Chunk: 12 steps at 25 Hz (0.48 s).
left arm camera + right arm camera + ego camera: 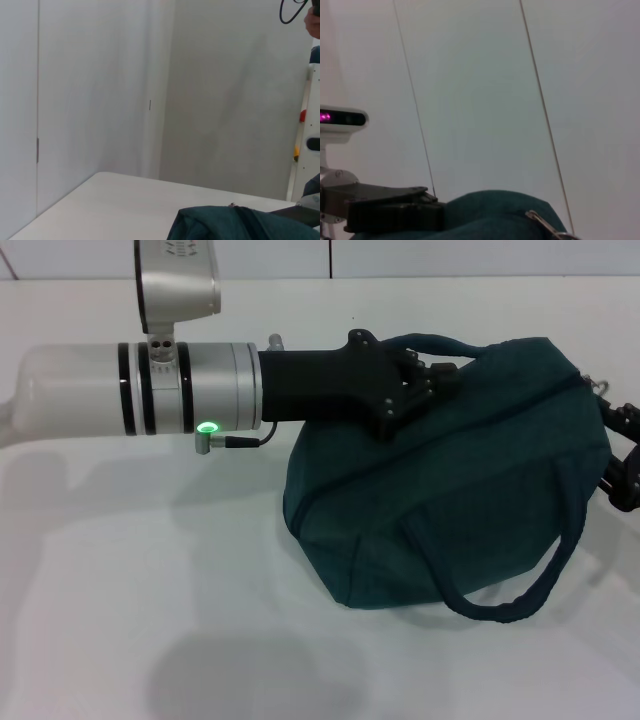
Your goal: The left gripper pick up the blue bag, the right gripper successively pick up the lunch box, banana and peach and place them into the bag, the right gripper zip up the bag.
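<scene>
The blue bag (450, 500) sits on the white table, bulging, with its long zipper running along the top. My left gripper (415, 380) reaches in from the left and is shut on the bag's cloth beside the upper handle. The other handle (520, 585) hangs loose down the front. The metal zipper pull (603, 388) sticks out at the bag's right end, and my right gripper (625, 455) shows only as black parts at the frame edge just beside it. The bag's top also shows in the left wrist view (235, 225) and the right wrist view (495, 215). Lunch box, banana and peach are out of view.
The white table (150, 620) spreads in front and to the left of the bag. A white wall (450, 258) runs along the back edge. The left arm's silver forearm (140, 390) spans the left half above the table.
</scene>
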Each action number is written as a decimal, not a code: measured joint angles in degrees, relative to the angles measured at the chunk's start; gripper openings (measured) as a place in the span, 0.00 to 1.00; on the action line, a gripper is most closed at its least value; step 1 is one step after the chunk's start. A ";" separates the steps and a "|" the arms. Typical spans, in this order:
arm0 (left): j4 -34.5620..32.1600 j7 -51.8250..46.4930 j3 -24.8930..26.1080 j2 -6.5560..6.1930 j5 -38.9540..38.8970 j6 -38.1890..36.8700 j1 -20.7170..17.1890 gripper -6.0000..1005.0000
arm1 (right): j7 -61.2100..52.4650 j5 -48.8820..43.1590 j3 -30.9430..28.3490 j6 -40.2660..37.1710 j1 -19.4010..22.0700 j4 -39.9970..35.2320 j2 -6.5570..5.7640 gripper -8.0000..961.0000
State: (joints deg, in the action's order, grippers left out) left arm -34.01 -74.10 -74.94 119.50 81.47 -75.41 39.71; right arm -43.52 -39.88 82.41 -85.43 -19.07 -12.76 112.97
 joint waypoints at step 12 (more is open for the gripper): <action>-0.01 0.01 0.06 0.03 -0.01 0.00 -0.08 0.07 | 0.45 0.38 -0.74 -0.68 2.83 -3.06 -0.06 0.44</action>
State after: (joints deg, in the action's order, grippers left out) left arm -34.02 -74.09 -74.88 119.53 81.46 -75.40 39.62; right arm -43.06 -39.51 81.67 -86.11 -16.24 -15.82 112.92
